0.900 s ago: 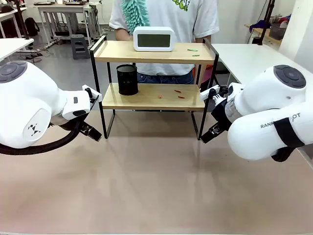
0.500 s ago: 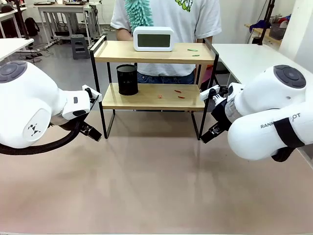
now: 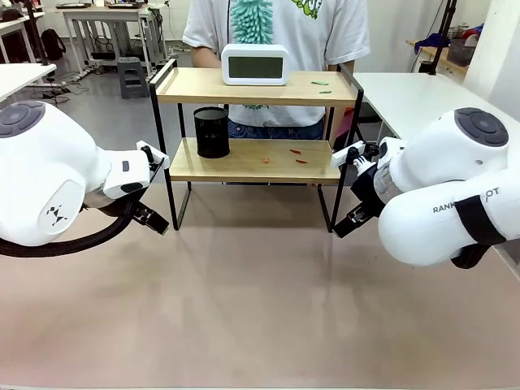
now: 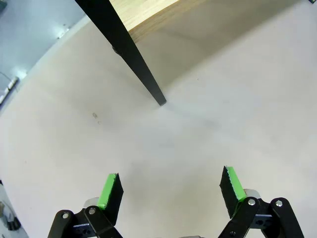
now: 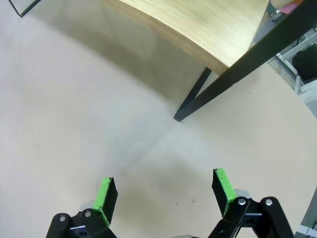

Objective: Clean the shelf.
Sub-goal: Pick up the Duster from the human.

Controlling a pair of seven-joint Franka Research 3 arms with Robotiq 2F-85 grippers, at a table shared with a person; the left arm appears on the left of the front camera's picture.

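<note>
The shelf (image 3: 195, 85) stands at the table's far middle. Its top board carries a white digital clock (image 3: 254, 65) and green scraps (image 3: 319, 82). On the lower board are a black mesh cup (image 3: 211, 132) and small red scraps (image 3: 295, 152). Behind the shelf a person holds a teal duster (image 3: 250, 20) just above the clock. My left gripper (image 3: 154, 219) (image 4: 171, 186) hangs open over the bare tabletop near the shelf's left front leg (image 4: 138, 54). My right gripper (image 3: 345, 225) (image 5: 163, 188) is open too, close to the right front leg (image 5: 237, 69).
The beige tabletop (image 3: 252, 309) spreads wide in front of the shelf. A white table (image 3: 414, 97) sits at the right, another at the far left (image 3: 20, 77). Both arm bodies flank the shelf.
The person's teal duster has moved right, from left of the clock to behind and above it. Neither arm has moved.
</note>
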